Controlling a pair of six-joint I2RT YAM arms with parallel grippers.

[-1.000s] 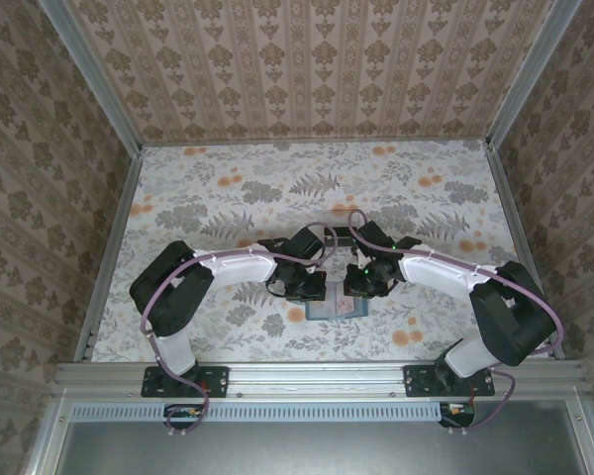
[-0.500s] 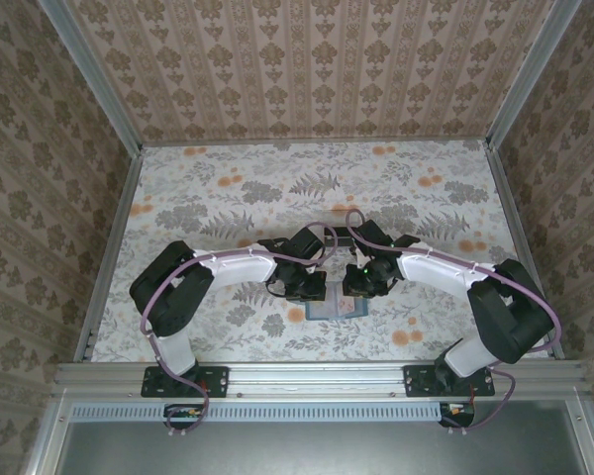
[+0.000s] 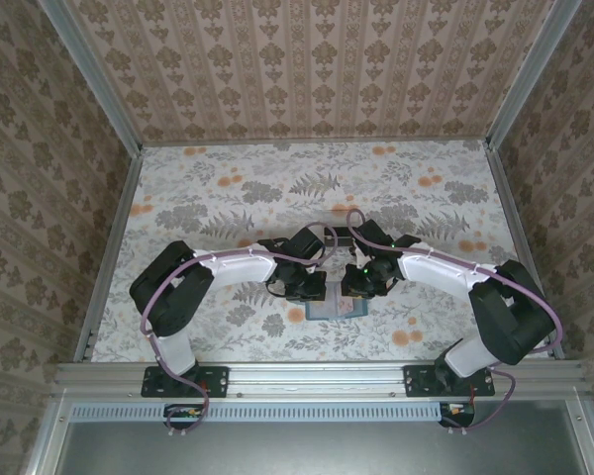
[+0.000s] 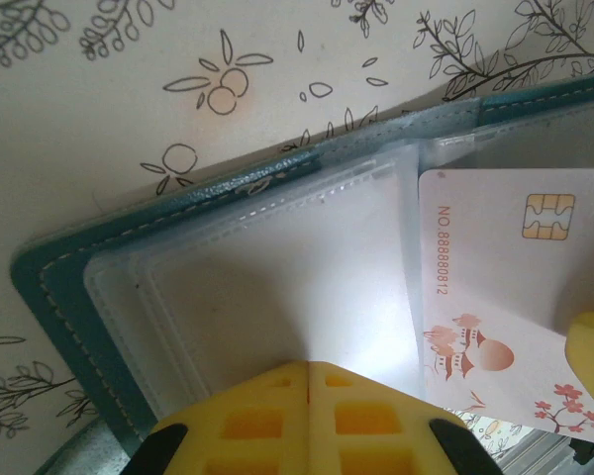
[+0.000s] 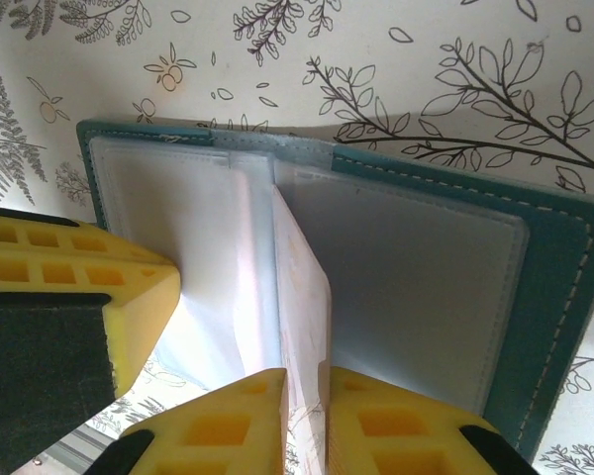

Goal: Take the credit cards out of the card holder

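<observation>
Table (image 3: 228,188): floral top.
Card holder (image 5: 564,287): lies open on table, near front edge, between both grippers.
Left gripper (image 4: 310,381): jaws pressed together, tips on holder's clear sleeve (image 4: 277,287).
Right gripper (image 5: 304,386): straddling pale credit card (image 4: 495,267) beside holder's fold.

Open teal card holder (image 4: 54,297) with pale card (image 4: 495,287)
</observation>
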